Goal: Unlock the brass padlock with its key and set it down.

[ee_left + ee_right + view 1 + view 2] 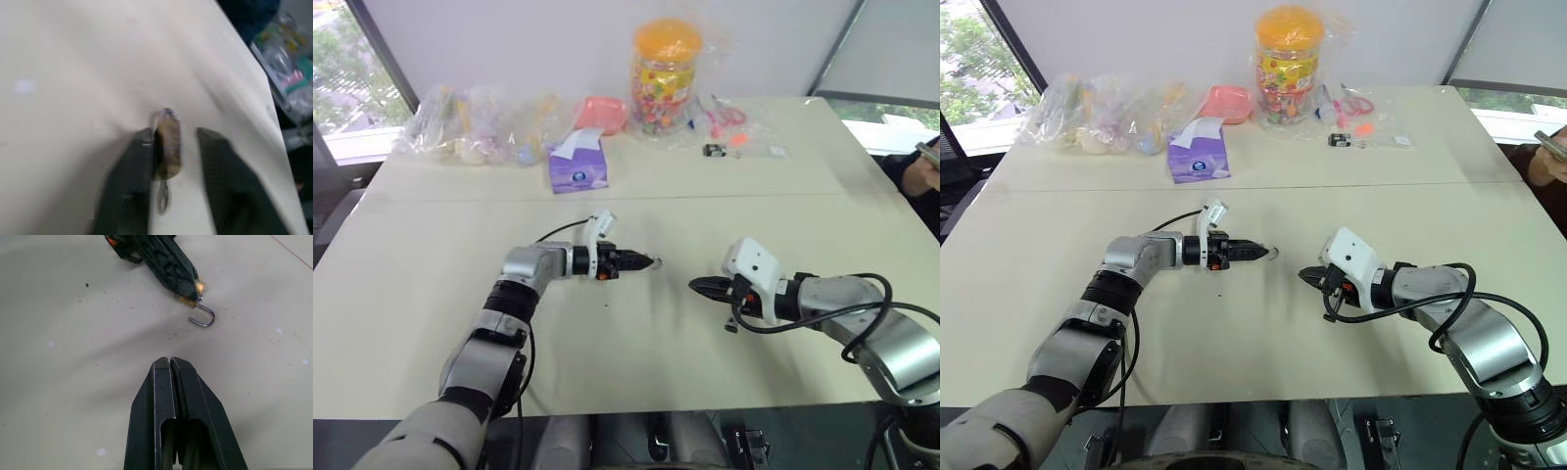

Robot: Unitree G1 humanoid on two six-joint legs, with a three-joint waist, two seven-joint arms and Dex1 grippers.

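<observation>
left tool (1255,252): low over the bench (1234,362), fingers apart in the wrist view; brass padlock (167,145) sits between them, against one finger, clear gap to the other; whether it is gripped or just resting there, cannot tell
padlock: shackle (203,316) pokes out past the fingertips as an open hook, looks sprung free of the body; so lock reads as already opened
key: thin silvery sliver (163,198) hangs from the padlock's near end in the left wrist view; probably the key in the keyway, too blurred to be sure
right tool (702,286): fingers pressed together, nothing between them; at 3 o'clock of the padlock, apart from it, pointing at it
step: my read, unlock done, set-down in progress
next move: left tool needs to spread wider and pull back along its own axis toward 9 o'clock, without dragging the padlock; right tool stays clear
risk: padlock may cling to the finger it touches and topple or slide
clutter: tissue box (578,164), snack jar (666,76) at 12 o'clock, well apart
</observation>
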